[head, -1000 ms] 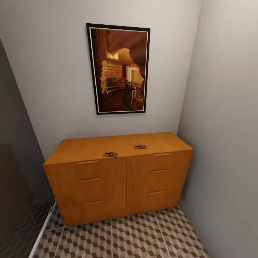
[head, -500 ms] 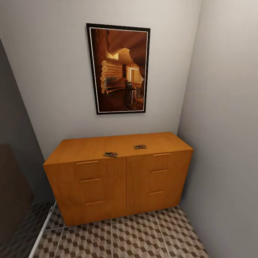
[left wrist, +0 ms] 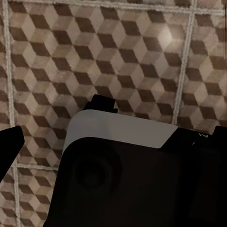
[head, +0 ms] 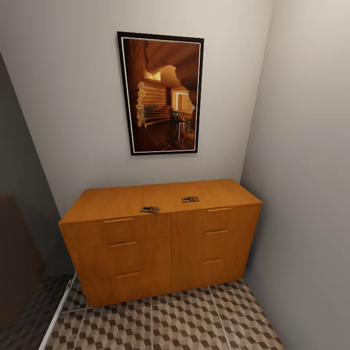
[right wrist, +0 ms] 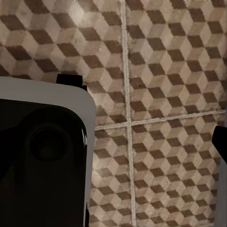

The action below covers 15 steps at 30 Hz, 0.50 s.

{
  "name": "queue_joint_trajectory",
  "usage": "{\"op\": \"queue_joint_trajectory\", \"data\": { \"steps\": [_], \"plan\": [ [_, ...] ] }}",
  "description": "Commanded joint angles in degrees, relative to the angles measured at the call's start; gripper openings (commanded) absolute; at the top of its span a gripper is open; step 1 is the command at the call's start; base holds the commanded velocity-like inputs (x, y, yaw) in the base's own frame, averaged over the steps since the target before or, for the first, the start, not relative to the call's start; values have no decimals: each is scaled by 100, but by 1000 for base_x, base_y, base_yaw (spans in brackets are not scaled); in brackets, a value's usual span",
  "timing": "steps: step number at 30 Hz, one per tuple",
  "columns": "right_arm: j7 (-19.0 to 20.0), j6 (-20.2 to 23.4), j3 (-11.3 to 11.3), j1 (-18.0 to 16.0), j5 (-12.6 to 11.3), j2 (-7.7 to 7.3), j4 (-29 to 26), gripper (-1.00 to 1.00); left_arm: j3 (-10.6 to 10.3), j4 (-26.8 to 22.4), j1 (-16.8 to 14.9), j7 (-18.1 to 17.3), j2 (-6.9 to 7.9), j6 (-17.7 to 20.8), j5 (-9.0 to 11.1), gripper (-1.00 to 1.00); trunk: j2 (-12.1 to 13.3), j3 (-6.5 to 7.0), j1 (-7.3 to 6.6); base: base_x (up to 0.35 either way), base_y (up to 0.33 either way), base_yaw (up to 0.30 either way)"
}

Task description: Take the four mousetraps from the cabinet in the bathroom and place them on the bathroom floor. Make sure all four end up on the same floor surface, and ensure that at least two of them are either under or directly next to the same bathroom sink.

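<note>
Walls [head: 73, 97]: pale, meeting in a corner behind the cabinet. Floor [head: 184, 321]: cube-patterned tiles with pale grout, seen in the head view and beneath both wrist cameras. Cabinet [head: 165, 243]: orange-brown, standing in the corner against both walls, front panels shut, bar handles in two columns. Picture [head: 161, 93]: dark-framed, hung on the back wall above the cabinet. Two mousetraps lie flat on the cabinet top near its front edge, well apart: one [head: 150, 209] left of centre, one [head: 190, 199] right of centre. Grippers: finger state cannot be told from either wrist view; dark and white robot bodywork [left wrist: 123, 175] blocks much of each.
</note>
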Motion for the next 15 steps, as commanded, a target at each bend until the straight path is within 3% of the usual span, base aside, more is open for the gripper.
{"op": "queue_joint_trajectory", "data": {
  "steps": [1,10,14,15],
  "plan": [
    [-3,-37,51,-7,-44,1,17,100,-48,2,-1,17,2,-20,49,100,-3,-6,0,0,0,0],
    [-26,-40,88,-7,7,2,0,100,-63,-130,-2,5,72,-30,42,100,-3,-6,0,0,0,0],
    [32,-16,81,-7,1,-29,-120,100,-62,-460,-3,18,149,-16,50,100,-3,-6,0,0,0,0],
    [64,18,75,-7,-11,-51,-352,100,-59,-781,-3,25,191,4,51,100,-3,-6,0,0,0,0]
  ]
}}
